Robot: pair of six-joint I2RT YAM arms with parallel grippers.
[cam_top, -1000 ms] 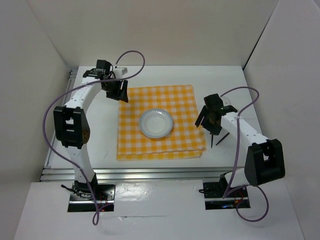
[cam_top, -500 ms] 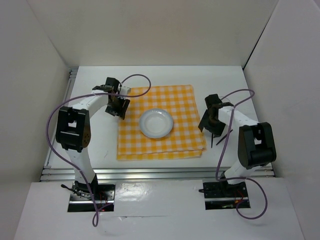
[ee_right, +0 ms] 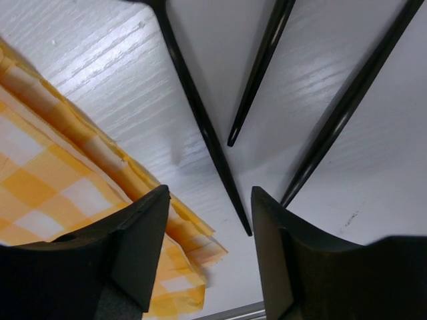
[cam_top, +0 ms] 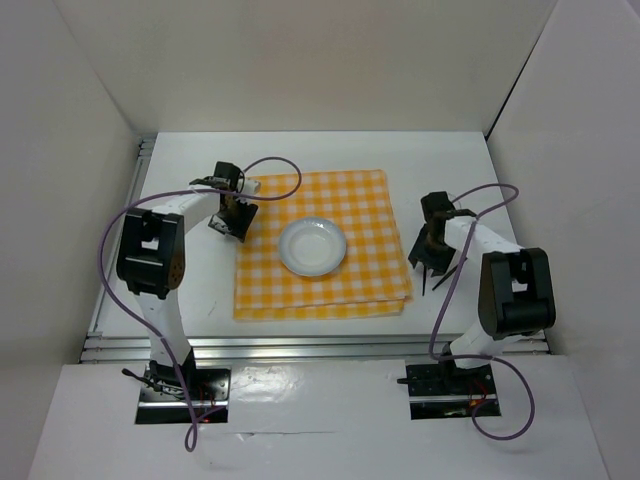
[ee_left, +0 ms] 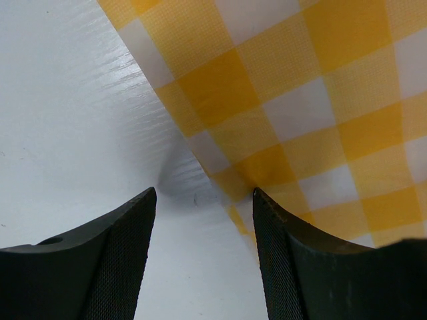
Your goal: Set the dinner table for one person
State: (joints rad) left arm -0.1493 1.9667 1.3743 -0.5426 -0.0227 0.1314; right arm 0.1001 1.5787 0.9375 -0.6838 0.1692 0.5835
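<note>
The white dinner table (cam_top: pixel 190 290) carries a yellow-and-white checked cloth (cam_top: pixel 320 205) with a white plate (cam_top: pixel 313 247) on its middle. Three thin black utensils (cam_top: pixel 443 275) lie on the table just right of the cloth. My left gripper (cam_top: pixel 228 222) is open and low over the cloth's left edge; in the left wrist view (ee_left: pixel 203 193) the cloth edge (ee_left: pixel 220 180) lies between the jaws. My right gripper (cam_top: pixel 430 258) is open over the utensils; in the right wrist view (ee_right: pixel 210 190) the tip of one black handle (ee_right: pixel 200 127) lies between the jaws.
White walls enclose the table on three sides. Silver rails (cam_top: pixel 300 346) run along the near and left edges. The cloth's folded near-right corner (ee_right: pixel 180 240) lies by my right gripper's left finger. Purple cables loop above both arms.
My left gripper has moved from the back left down to the cloth's left edge. My right gripper has shifted right and toward the near edge, over the black utensils.
</note>
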